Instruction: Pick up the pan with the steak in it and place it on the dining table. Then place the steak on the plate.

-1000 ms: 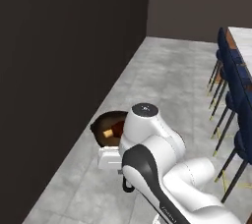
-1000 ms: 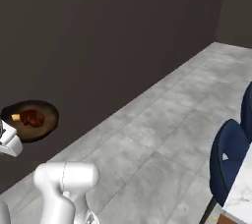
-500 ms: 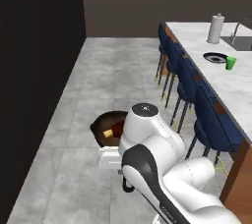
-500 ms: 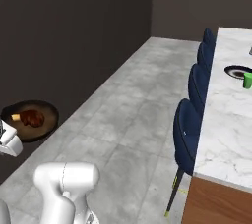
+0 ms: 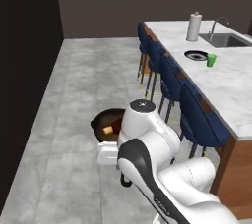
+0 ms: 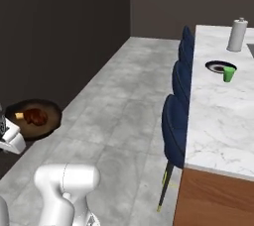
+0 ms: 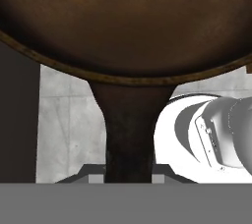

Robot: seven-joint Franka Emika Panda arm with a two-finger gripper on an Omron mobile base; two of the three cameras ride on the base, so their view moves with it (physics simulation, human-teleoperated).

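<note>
The black pan hangs in the air above the grey floor, and my gripper is shut on its handle. The reddish-brown steak lies inside it, its pale bit toward the left. From the left base view the pan peeks out behind my arm, with part of the steak showing. The hand view has the pan's brown inside above and my gripper clamped on the handle. The dining table stretches along the right. The dark plate rests on it.
A green cup stands beside the plate, a paper towel roll farther back, and a sink in the far corner. Blue stools line the table's near side. A dark wall runs along the left.
The whole picture has swung as the base turned, so the table with its plate and stools now shows more fully. The pan stays in my gripper in the same pose.
</note>
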